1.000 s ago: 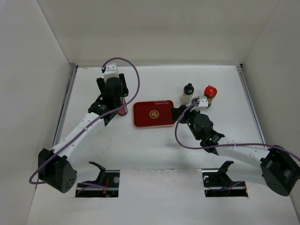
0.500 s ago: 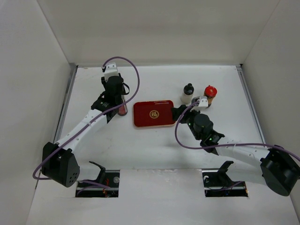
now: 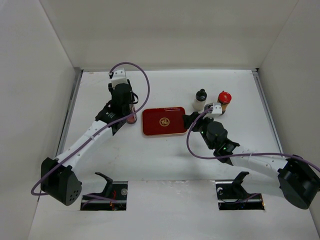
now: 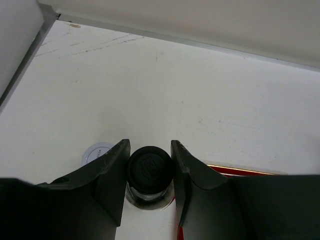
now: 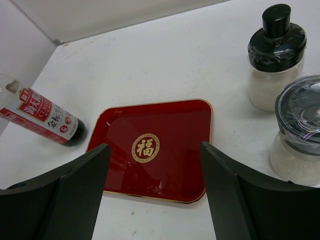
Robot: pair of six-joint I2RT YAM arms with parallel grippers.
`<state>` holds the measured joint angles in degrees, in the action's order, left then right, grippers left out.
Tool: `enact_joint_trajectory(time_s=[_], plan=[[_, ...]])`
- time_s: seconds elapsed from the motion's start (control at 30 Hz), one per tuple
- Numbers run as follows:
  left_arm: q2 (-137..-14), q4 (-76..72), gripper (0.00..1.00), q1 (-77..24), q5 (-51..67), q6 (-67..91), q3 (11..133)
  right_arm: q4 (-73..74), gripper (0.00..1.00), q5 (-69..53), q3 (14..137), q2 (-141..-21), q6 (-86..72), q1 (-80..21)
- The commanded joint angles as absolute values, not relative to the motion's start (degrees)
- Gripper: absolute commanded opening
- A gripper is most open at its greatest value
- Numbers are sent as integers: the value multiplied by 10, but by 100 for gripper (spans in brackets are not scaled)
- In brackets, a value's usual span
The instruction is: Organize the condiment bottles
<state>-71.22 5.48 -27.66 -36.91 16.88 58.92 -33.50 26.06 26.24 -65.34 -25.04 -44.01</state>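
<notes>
Barely begun, seemingly — clamping the black-capped bottle (image 4: 149, 170) in the left gripper (image 4: 148, 150) just left of the red tray (image 3: 154, 126), hovering the right gripper (image 5: 153, 147) spread and empty at its right side, leaving black-topped jar (image 5: 276, 55) and red-capped shaker (image 3: 224, 98) unsorted beyond — none on tray.

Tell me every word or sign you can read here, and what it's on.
"福", gold, at the middle of the red tray.
Sauce bottle: Chinese characters on its red-and-white label, too small to read.
Black-capped bottle: raised mark on its cap, unreadable.
</notes>
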Motion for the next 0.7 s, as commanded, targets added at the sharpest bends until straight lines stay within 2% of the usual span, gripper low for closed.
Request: enact_joint_trajectory(time_s=[0.0, 0.27, 0.67], plan=[[-671, -15, 9, -298, -381, 159, 645, -368, 78, 255, 268, -642, -245, -443], [-699, -38, 8, -364, -392, 143, 674, -368, 78, 254, 267, -642, -246, -443], [-775, -90, 8, -387, -377, 140, 681, -369, 78, 254, 265, -638, -246, -437]])
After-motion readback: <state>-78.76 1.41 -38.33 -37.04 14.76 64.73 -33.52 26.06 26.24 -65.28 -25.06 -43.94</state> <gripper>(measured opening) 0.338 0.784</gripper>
